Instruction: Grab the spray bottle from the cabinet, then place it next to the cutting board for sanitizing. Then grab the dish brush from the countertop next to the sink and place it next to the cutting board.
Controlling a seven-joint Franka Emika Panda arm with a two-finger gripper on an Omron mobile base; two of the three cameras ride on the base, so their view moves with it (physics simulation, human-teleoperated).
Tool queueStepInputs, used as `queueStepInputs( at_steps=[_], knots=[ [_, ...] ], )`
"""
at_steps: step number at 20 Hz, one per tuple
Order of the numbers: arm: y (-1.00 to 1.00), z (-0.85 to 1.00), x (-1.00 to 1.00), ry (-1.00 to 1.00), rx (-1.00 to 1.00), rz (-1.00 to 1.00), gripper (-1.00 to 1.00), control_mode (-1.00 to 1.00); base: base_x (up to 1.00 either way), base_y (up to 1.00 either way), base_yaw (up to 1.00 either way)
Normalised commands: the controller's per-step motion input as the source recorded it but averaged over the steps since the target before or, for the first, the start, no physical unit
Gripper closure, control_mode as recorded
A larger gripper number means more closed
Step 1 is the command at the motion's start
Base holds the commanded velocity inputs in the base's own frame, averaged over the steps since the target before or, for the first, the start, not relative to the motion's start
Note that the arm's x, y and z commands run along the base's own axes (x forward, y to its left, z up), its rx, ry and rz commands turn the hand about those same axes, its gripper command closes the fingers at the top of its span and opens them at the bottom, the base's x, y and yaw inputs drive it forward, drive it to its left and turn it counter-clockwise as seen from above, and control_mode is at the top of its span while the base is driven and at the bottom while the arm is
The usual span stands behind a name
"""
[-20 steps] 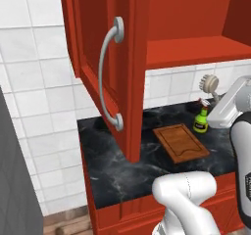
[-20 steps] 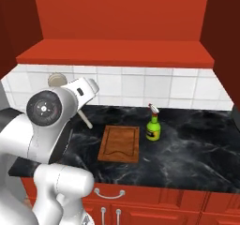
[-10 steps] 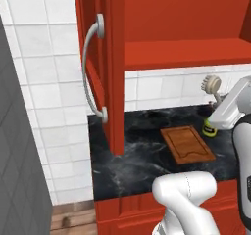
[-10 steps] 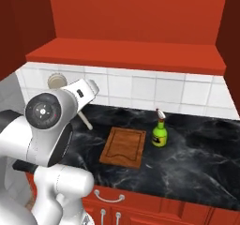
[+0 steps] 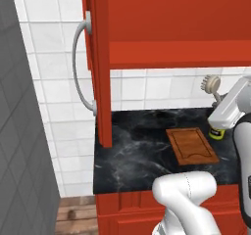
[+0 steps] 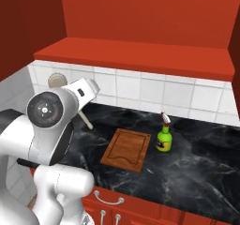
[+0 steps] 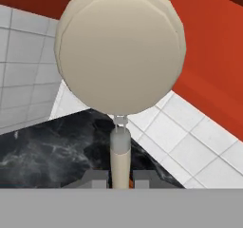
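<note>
My gripper is shut on the thin pale handle of the dish brush, whose round cream head stands up in front of the hand camera. From the base, the brush head is held high near the tiled wall, above the countertop. The brown cutting board lies flat on the black slab. The green spray bottle stands upright just beside the board's far right corner; in the left base view the bottle is partly hidden behind my hand. The red cabinet hangs above.
The cabinet door stands open, edge-on at the left end of the counter, with its curved grey handle facing outward. White tiles back the counter. Red base cabinets with small handles run below the front edge.
The whole picture has shifted in both base views, so the base has moved. The brush stays held the same way in the gripper; board and bottle keep their places on the counter.
</note>
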Motion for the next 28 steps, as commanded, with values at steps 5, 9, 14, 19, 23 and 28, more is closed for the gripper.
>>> queueStepInputs(
  at_steps=[5, 9, 14, 19, 23, 28],
  knots=[
    [-0.04, -0.40, 0.40, 0.17, -0.01, 0.01, 1.00, -1.00, 0.55, 0.00, 0.08],
    [0.51, -1.00, 1.00, 0.51, -0.05, -0.04, 1.00, -1.00, 0.00, 0.00, 0.00],
    [0.67, -1.00, 1.00, 0.53, 0.00, -0.08, 1.00, -1.00, 0.00, 0.00, 0.00],
    [0.24, -1.00, 1.00, 0.50, 0.00, -0.13, 1.00, -1.00, 0.00, 0.00, 0.00],
    [-0.06, -1.00, 1.00, 0.32, 0.09, -0.10, 1.00, -1.00, 0.00, 0.00, 0.00],
    [-0.33, -1.00, 1.00, 0.14, 0.20, -0.10, 1.00, -1.00, 0.00, 0.00, 0.00]
  ],
)
